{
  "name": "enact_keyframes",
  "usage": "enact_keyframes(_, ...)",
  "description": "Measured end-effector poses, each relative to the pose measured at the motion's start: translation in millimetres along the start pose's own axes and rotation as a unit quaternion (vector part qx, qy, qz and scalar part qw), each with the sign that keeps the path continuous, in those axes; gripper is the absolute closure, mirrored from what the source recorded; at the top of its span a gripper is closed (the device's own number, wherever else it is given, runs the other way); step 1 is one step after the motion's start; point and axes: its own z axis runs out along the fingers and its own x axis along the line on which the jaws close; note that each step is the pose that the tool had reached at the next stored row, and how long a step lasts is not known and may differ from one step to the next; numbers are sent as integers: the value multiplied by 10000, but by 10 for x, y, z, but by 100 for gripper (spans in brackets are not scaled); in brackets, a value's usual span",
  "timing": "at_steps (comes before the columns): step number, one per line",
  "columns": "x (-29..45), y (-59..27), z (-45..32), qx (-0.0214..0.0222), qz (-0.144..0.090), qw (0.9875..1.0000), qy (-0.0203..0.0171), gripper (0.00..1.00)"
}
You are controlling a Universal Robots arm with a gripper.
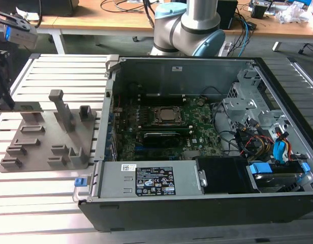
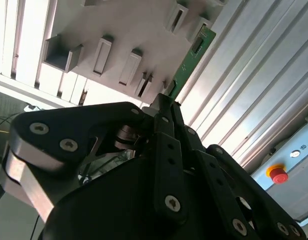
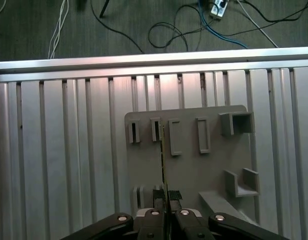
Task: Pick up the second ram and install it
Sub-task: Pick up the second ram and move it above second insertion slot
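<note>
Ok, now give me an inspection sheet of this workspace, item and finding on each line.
Surface: ribbed aluminium table, carrying the fixture and the case.
Job's things: the second ram is held above the grey fixture; the open computer case shows the motherboard.
Clutter: nothing seen.
Gripper: the gripper is shut on the second ram.
Cables: coloured bundle inside the case; loose cables on the floor.
Surroundings: arm base behind the case, wooden desk beyond; red button beside the table.
</note>
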Motion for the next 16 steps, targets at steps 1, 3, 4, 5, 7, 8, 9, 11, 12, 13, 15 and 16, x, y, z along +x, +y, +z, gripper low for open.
enact_keyframes(1,0,1,-30,0,0,10000,0,86)
enact_keyframes(3,0,3,-73,0,0,10000,0,86)
enact_keyframes(4,0,4,-99,0,0,10000,0,86)
enact_keyframes(5,0,5,-116,0,0,10000,0,86)
enact_keyframes(7,0,7,-161,0,0,10000,0,86)
enact_keyframes(8,0,8,-184,0,0,10000,0,86)
enact_keyframes(9,0,9,-205,0,0,10000,0,86)
enact_keyframes(11,0,11,-234,0,0,10000,0,86)
enact_keyframes(12,0,11,-249,0,0,10000,0,86)
enact_keyframes(13,0,13,-290,0,0,10000,0,86)
enact_keyframes(15,0,15,-339,0,0,10000,0,86)
enact_keyframes(16,-1,16,-361,0,0,10000,0,86)
